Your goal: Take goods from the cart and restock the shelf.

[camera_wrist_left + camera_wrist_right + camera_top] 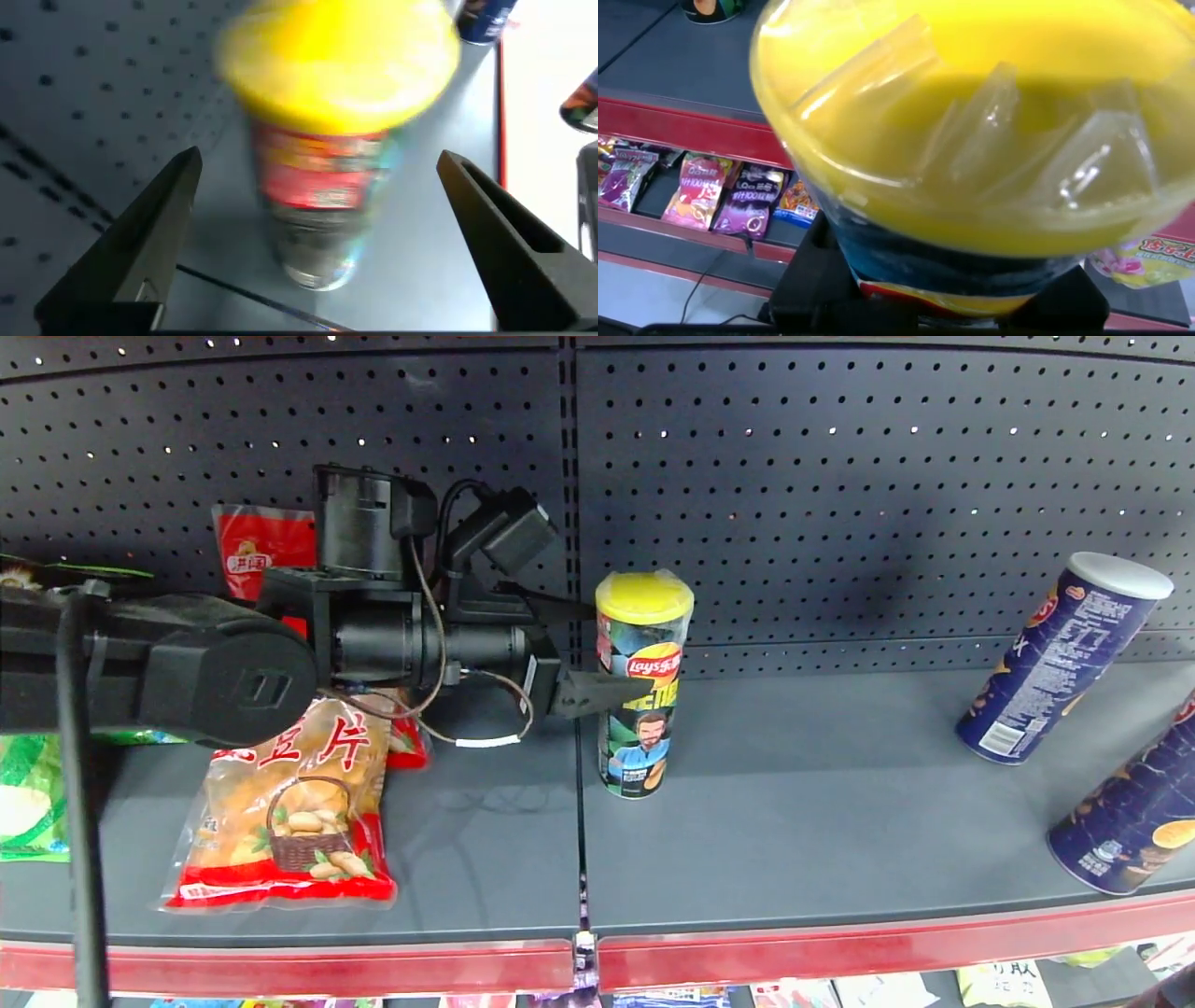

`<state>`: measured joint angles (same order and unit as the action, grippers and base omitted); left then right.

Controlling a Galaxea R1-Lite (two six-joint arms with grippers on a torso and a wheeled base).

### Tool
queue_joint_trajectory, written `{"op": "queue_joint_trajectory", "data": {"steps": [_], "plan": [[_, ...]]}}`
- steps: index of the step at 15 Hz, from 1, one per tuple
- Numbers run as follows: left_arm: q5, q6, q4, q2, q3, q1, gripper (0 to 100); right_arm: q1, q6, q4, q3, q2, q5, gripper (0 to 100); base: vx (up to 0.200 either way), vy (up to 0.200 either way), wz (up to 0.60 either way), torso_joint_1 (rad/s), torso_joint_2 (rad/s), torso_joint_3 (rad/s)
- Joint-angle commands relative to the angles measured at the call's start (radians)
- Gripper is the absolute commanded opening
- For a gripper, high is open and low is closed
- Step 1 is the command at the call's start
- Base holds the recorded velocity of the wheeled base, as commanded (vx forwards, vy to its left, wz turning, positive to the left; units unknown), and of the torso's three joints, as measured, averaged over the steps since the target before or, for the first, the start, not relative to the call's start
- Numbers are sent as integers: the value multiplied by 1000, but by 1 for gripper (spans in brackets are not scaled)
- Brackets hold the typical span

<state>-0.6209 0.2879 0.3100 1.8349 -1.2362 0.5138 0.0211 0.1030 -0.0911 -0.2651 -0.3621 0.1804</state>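
Currently, the yellow-lidded can (pixel 644 747) (pixel 327 187) is seen standing upright on the shelf (pixel 794 821), just right of the middle seam and about midway between the back and front edges. The left gripper (pixel 616 649) (pixel 320 159) is held spread wide around it, one finger on either side, with a gap shown on each side in the left wrist view. A second can (pixel 971 121), also yellow-lidded, is clasped in the right gripper (pixel 952 275), out beyond the red front edge and above packets (pixel 691 187) on a lower shelf. Two blue cans (pixel 1060 658) (pixel 1130 812) are seen upright near the shelf's right edge. A snack bag (pixel 289 812) is laid flat near the front edge, left of the seam.
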Motion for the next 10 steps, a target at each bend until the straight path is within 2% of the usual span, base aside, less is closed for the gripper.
{"op": "queue_joint_trajectory", "data": {"steps": [1, 2, 5, 8, 10], "plan": [[27, 1, 3, -37, 40, 22, 100, 0, 1, -1, 1, -1, 1, 0, 0, 0, 0, 0, 0, 0], [64, 1, 3, -34, 49, 31, 100, 0, 1, 1, 0, -1, 1, 0, 0, 0, 0, 0, 0, 0], [81, -3, 17, -14, 40, 45, 100, -1, -3, -3, 0, 3, -1, 0, 0, 0, 0, 0, 0, 0], [119, -33, 63, 17, 27, 78, 100, -1, -9, -3, 0, 2, -2, 0, 0, 0, 0, 0, 0, 0], [133, -38, 63, 33, 1, 80, 100, -1, -9, -4, 1, 2, -2, 0, 0, 0, 0, 0, 0, 0]]}}
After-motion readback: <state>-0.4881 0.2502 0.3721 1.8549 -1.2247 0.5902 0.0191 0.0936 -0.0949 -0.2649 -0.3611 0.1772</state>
